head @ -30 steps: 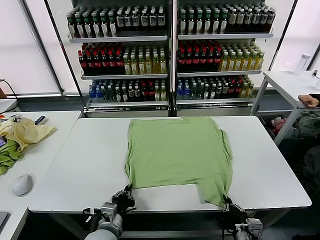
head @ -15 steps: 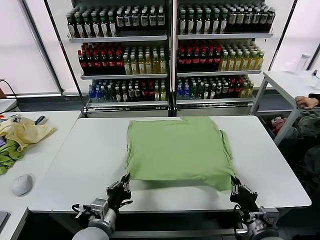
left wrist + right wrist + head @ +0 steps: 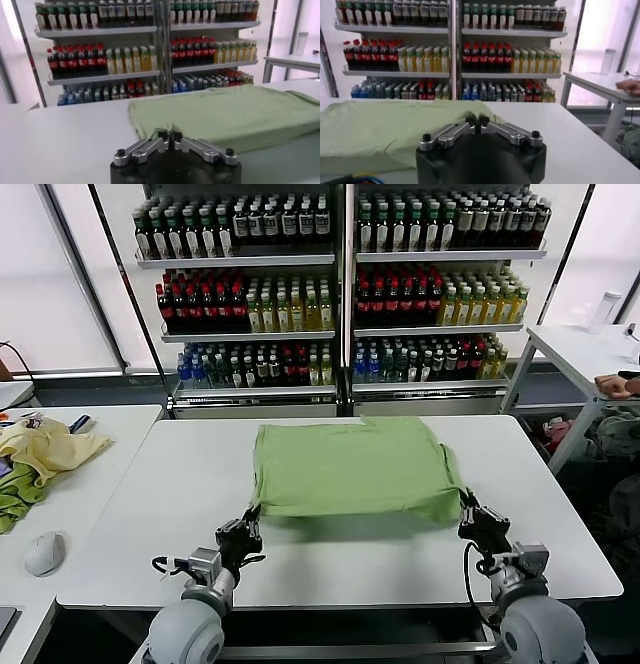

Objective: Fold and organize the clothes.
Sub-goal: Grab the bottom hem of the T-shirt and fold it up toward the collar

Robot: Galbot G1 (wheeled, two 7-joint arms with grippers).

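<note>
The light green shirt lies on the white table, its near hem lifted and carried toward the far edge so the cloth doubles over itself. My left gripper is shut on the near left corner of the hem. My right gripper is shut on the near right corner. In the left wrist view the gripper pinches the green cloth. In the right wrist view the gripper pinches the cloth. Collar, buttons and print are hidden.
A pale yellow garment and a darker green cloth lie on the side table at the left, with a mouse. Shelves of bottles stand behind the table. Another table stands at the right.
Both grippers have moved away from the near table edge toward the shelves, lifting the shirt's near hem and folding the lower part over the upper part.
</note>
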